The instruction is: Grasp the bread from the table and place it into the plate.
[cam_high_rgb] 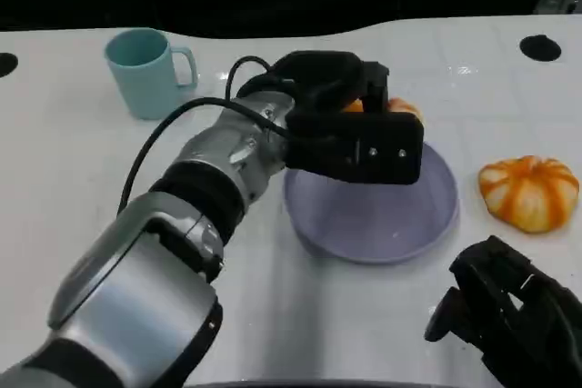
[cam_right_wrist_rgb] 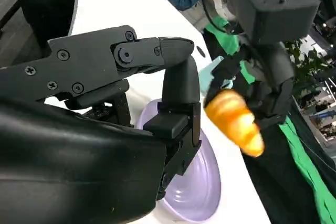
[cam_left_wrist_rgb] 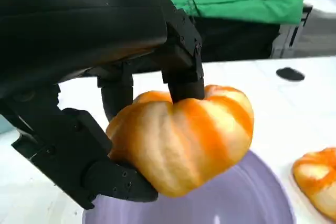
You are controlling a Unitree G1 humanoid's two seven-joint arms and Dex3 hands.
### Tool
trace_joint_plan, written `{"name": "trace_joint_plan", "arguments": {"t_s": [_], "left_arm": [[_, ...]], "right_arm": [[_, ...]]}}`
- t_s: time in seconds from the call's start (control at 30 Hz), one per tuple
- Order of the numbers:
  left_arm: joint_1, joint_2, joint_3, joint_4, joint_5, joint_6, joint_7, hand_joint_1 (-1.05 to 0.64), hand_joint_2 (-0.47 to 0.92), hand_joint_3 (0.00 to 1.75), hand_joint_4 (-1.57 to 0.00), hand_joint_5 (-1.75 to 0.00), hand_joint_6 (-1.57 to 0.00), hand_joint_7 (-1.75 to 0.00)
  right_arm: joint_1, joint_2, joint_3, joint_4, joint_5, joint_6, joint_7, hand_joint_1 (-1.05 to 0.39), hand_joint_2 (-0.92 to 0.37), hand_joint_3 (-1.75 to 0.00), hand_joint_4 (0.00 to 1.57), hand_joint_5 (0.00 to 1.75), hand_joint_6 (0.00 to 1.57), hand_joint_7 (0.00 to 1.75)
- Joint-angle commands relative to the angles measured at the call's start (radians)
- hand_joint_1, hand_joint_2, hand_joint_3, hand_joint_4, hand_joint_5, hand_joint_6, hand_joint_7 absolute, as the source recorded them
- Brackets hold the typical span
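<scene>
Left hand (cam_high_rgb: 350,120) reached over purple plate's (cam_high_rgb: 382,220) 12 o'clock rim, fingers (cam_left_wrist_rgb: 181,72) clamped around orange-striped bread (cam_left_wrist_rgb: 184,137); right hand (cam_high_rgb: 509,311) idle, fingers closed.

Head view looks down on table; wrist views close; all share plate (cam_high_rgb: 436,215).

No legible text or markings.
</scene>
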Motion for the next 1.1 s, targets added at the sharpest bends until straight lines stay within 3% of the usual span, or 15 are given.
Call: {"name": "trace_joint_plan", "arguments": {"t_s": [0.03, 0.17, 0.2, 0.27, 0.3, 0.4, 0.53, 0.63, 0.67, 0.7, 0.77, 0.93, 1.1], "left_arm": [[-0.022, -0.005, -0.019, 0.02, 0.013, 0.022, -0.021, -0.25, 0.92, 0.28, -0.73, -1.44, -0.89, -0.27], [-0.007, -0.006, -0.039, 0.035, 0.026, 0.032, -0.023, -0.23, 0.92, 0.24, -0.69, -1.58, -1.08, -0.29], [-0.004, -0.005, -0.041, 0.036, 0.025, 0.031, -0.023, -0.24, 0.92, 0.23, -0.67, -1.45, -1.05, -0.29], [0.0, -0.008, -0.042, 0.04, 0.02, 0.037, -0.028, -0.24, 0.92, 0.23, -0.67, -1.37, -1.04, -0.29], [0.003, -0.009, -0.042, 0.042, 0.017, 0.041, -0.031, -0.26, 0.92, 0.27, -0.69, -1.19, -0.96, -0.21], [0.005, -0.011, -0.041, 0.044, 0.014, 0.045, -0.036, -0.28, 0.92, 0.28, -0.71, -1.05, -0.92, -0.15], [0.025, -0.017, -0.028, 0.05, -0.005, 0.034, -0.053, -0.27, 0.92, 0.09, -0.65, -1.16, -1.04, -0.18], [0.03, -0.016, -0.006, 0.054, -0.027, 0.027, -0.099, -0.26, 0.92, 0.07, -0.64, -1.17, -1.05, -0.18], [0.036, -0.014, 0.011, 0.056, -0.046, 0.021, -0.136, -0.32, 0.92, 0.21, -0.48, -0.82, -0.71, -0.07], [0.04, -0.012, 0.022, 0.057, -0.06, 0.017, -0.162, -0.38, 0.92, 0.26, -0.38, -0.54, -0.49, -0.03], [0.046, -0.007, 0.026, 0.055, -0.062, 0.009, -0.174, -0.46, 0.92, 0.3, -0.25, -0.3, -0.3, -0.01], [0.041, -0.007, 0.011, 0.052, -0.046, 0.028, -0.176, -0.65, 0.92, 0.33, -0.04, -0.09, -0.08, 0.0], [0.033, -0.004, -0.009, 0.053, -0.022, 0.041, -0.187, -0.79, 0.92, 0.39, 0.0, 0.0, 0.0, 0.0]], "right_arm": [[0.006, -0.004, 0.001, -0.025, -0.004, -0.007, -0.012, -0.51, -0.92, -0.19, 0.61, 1.75, 0.54, 1.5], [0.009, -0.002, 0.004, -0.027, -0.002, -0.012, -0.007, -0.5, -0.92, -0.22, 0.61, 1.75, 0.54, 1.49], [0.01, -0.002, 0.004, -0.028, -0.001, -0.012, -0.007, -0.5, -0.92, -0.22, 0.61, 1.75, 0.54, 1.49], [0.01, -0.001, 0.005, -0.029, -0.002, -0.01, -0.01, -0.5, -0.92, -0.22, 0.61, 1.75, 0.54, 1.49], [0.011, -0.001, 0.005, -0.03, -0.003, -0.009, -0.011, -0.5, -0.92, -0.22, 0.61, 1.75, 0.54, 1.49], [0.011, -0.002, 0.005, -0.031, -0.003, -0.008, -0.014, -0.5, -0.92, -0.21, 0.6, 1.75, 0.54, 1.49], [0.013, 0.0, 0.002, -0.03, 0.004, -0.007, -0.013, -0.5, -0.92, -0.21, 0.6, 1.75, 0.54, 1.48], [0.013, 0.0, 0.003, -0.03, 0.004, -0.008, -0.011, -0.5, -0.92, -0.21, 0.6, 1.75, 0.54, 1.48], [0.013, -0.001, 0.003, -0.029, 0.004, -0.009, -0.009, -0.5, -0.92, -0.21, 0.6, 1.75, 0.54, 1.48], [0.013, -0.001, 0.002, -0.028, 0.004, -0.01, -0.008, -0.49, -0.92, -0.21, 0.61, 1.75, 0.55, 1.47], [0.012, 0.0, 0.001, -0.027, 0.005, -0.009, -0.009, -0.49, -0.92, -0.2, 0.61, 1.75, 0.55, 1.47], [0.01, 0.0, -0.001, -0.027, 0.01, -0.007, -0.009, -0.49, -0.92, -0.2, 0.61, 1.75, 0.56, 1.47], [0.01, -0.002, -0.003, -0.026, 0.009, -0.008, -0.008, -0.49, -0.92, -0.19, 0.61, 1.75, 0.56, 1.47]]}}
